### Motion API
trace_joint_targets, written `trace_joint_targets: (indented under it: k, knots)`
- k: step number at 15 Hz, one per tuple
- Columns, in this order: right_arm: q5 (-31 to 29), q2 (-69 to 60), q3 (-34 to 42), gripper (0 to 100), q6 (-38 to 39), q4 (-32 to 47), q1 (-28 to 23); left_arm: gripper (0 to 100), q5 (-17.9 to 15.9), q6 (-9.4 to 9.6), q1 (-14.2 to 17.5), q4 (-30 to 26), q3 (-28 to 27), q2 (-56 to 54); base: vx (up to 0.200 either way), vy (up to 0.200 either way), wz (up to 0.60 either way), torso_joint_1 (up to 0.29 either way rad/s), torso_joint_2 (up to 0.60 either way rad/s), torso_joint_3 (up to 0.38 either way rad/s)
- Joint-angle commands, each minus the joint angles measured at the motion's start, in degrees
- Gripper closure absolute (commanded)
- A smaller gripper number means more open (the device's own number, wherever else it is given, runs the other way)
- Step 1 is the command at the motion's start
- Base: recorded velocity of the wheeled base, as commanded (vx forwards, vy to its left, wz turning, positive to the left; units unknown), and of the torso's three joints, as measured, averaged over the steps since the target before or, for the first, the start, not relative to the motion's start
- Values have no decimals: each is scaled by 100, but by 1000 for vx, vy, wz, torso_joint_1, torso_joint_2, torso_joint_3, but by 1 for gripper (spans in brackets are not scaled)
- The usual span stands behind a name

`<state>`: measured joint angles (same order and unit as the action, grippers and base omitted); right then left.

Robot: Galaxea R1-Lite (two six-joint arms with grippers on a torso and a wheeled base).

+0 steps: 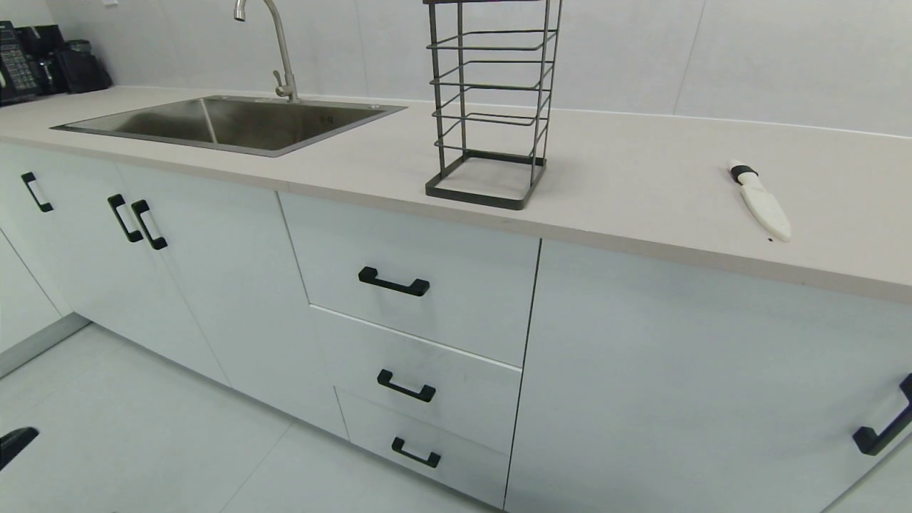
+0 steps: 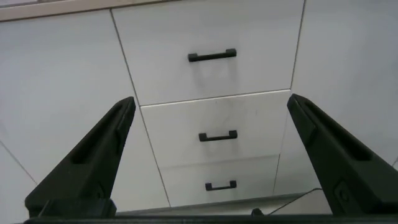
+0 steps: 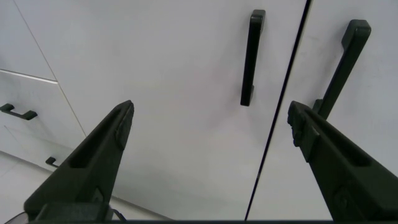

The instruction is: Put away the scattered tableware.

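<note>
Kitchen bench [image 1: 641, 178] holds a white knife [image 1: 761, 201] right of the wire rack [image 1: 476, 196]; left pincer [image 2: 211, 102] and right pincer [image 3: 211, 109] gape empty.

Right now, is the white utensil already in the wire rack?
No, the white utensil lies flat on the counter, well right of the wire rack.

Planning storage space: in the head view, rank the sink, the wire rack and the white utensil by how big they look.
1. Sink and wire rack: too close to rank; the sink lies farther back and is foreshortened.
2. White utensil: clearly smallest.
</note>
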<state>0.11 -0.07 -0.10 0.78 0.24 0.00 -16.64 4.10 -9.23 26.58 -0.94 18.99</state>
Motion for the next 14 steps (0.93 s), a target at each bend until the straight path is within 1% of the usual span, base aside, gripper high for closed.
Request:
trace_joint_targets:
  k: [1,2,3,4,5,6,7,8,9,10,12,14]
  knots:
    - [-2,7,1,0,1,2,0,0,135,-49,281,-961,-3,-1346,0,0,0,0,0,0]
    - [-2,7,1,0,1,2,0,0,179,-40,633,-1076,41,-1363,0,0,0,0,0,0]
    - [-2,7,1,0,1,2,0,0,170,-40,712,-1111,59,-1372,0,0,0,0,0,0]
    - [-2,7,1,0,1,2,0,0,170,30,958,-1787,94,-1820,0,0,0,0,0,0]
    - [-2,7,1,0,1,2,0,0,223,109,932,-2288,94,-1899,0,0,0,0,0,0]
    - [-2,7,1,0,10,2,0,0,231,100,932,-2385,94,-1899,0,0,0,0,0,0]
    - [7,7,1,0,10,2,0,0,372,127,932,-2376,94,-1899,0,0,0,0,0,0]
    - [-2,7,1,0,10,2,0,0,416,144,932,-2376,94,-1899,0,0,0,0,0,0]
    - [-2,7,1,0,1,2,0,0,653,241,932,-2447,94,-1899,0,0,0,0,0,0]
    - [7,7,1,0,10,2,0,0,1207,127,932,-2614,94,-1899,0,0,0,0,0,0]
    - [7,7,1,0,10,2,0,0,1198,47,932,-2622,94,-1899,0,0,0,0,0,0]
    - [-2,7,1,0,10,2,0,0,1207,-181,932,-2649,94,-1899,0,0,0,0,0,0]
